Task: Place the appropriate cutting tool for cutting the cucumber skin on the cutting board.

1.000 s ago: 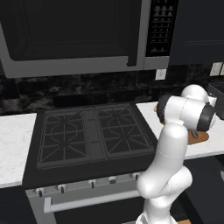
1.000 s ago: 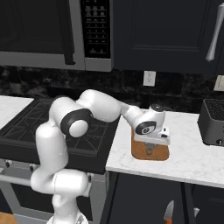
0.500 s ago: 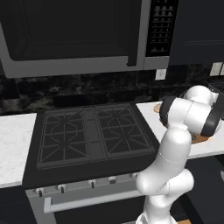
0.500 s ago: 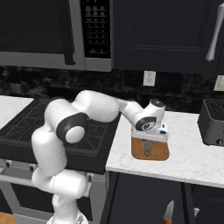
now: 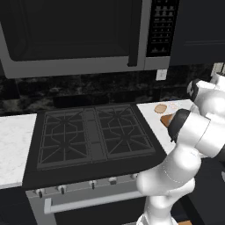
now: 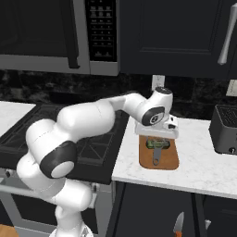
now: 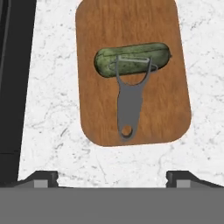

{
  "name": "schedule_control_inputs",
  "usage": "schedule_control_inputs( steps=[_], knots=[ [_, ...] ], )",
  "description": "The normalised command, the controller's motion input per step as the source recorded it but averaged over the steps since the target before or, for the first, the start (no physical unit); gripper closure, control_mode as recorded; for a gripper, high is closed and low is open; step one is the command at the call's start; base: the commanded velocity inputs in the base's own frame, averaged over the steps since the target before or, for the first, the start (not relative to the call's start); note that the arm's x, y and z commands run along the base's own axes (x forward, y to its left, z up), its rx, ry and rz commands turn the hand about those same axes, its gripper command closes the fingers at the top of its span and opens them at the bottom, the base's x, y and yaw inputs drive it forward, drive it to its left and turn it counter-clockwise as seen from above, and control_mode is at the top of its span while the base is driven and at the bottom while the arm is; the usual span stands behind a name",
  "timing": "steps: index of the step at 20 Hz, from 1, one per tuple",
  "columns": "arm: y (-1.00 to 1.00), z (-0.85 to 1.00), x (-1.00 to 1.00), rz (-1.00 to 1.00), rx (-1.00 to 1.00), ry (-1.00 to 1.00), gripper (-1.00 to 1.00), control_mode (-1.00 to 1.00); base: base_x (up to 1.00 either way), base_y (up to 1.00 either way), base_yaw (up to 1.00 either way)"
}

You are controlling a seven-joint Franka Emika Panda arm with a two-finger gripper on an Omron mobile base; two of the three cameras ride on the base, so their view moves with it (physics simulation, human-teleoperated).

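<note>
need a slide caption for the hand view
Grey peeler lying on the cutting board, its head overlapping the cucumber, white marble counter around.

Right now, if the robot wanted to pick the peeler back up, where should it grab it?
Probably by the flat grey handle of the peeler, coming straight down from above. The handle lies bare on the cutting board, while its blade end rests over the cucumber, so the tool would likely close across the handle's narrow sides.

- Your left base view looks forward and down from behind the arm, mostly over the stove (image 5: pixel 94 136).
- Your right base view faces the counter (image 6: pixel 203 169) from the other side.
- Your hand view looks straight down, close over the cutting board (image 7: pixel 96 118); the right base view shares this board (image 6: pixel 170 160).
</note>
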Motion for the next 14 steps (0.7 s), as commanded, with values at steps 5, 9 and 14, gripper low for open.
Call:
schedule_control_inputs(
  steps=[5, 9, 14],
  knots=[
    [0.71, 0.45, -0.45, 0.00, -0.09, 0.01, -1.00, -1.00, 0.00, 0.00, 0.00],
    [0.88, 0.14, -0.34, 0.03, -0.10, 0.00, -1.00, -1.00, 0.00, 0.00, 0.00],
    [0.91, 0.00, -0.28, 0.04, -0.08, 0.00, -1.00, -1.00, 0.00, 0.00, 0.00]
  ],
)
